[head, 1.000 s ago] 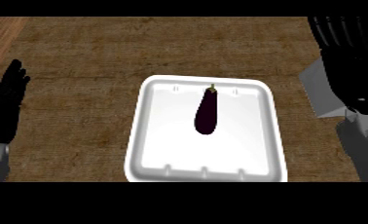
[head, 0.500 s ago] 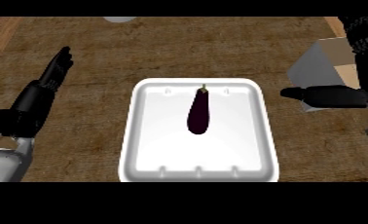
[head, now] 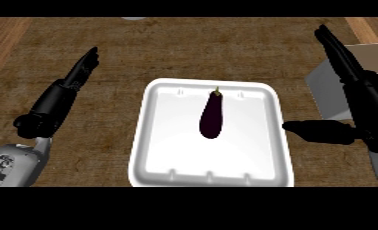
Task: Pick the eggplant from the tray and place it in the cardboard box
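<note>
A dark purple eggplant (head: pixel 211 116) lies lengthwise in the middle of the white tray (head: pixel 156 144), its stem pointing to the far side. At the right edge stands the cardboard box (head: pixel 341 85), partly behind my right hand. My right hand (head: pixel 353 86) hovers just right of the tray, open, with straight fingers pointing away and the thumb (head: pixel 316 130) stretched toward the tray's right rim. My left hand (head: pixel 65 92) is open to the left of the tray, fingers straight and pointing up and away. Neither hand touches the eggplant.
The brown counter top (head: pixel 184 49) spreads beyond the tray. A small pale object (head: pixel 133 18) shows at the far edge. A lighter wooden strip (head: pixel 11 39) runs along the left side.
Both hands have turned and stretched out flat beside the tray. The view has shifted a little, and the eggplant and tray lie where they were.
</note>
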Robot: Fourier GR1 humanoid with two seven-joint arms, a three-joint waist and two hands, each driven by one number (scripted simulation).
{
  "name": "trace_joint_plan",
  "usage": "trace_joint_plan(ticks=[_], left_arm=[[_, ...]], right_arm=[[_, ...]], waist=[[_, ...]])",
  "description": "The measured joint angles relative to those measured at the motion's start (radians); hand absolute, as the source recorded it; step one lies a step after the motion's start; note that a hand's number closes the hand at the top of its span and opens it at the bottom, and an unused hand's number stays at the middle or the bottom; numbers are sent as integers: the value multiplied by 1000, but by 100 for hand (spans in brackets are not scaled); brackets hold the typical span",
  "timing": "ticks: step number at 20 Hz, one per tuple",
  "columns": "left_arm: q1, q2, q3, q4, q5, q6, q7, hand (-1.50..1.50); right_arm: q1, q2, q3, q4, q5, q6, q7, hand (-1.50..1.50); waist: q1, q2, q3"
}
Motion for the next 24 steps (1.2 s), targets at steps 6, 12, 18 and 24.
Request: trace_joint_plan(ticks=[6,12,18,24], left_arm=[[-10,-18,-13,1,-16,-16,-5,0],[-29,-34,-14,22,-34,-28,-9,0],[-39,-57,-14,20,-51,-27,1,0],[-30,-65,1,19,-60,-33,5,0]], right_arm=[[-124,-18,146,-28,69,229,263,-150],[-297,100,294,1,63,467,531,-150],[-449,286,378,130,54,565,668,-150],[-509,411,389,264,43,594,715,-150]], waist=[[29,2,-1],[41,4,-1],[39,3,-1],[32,2,0]])
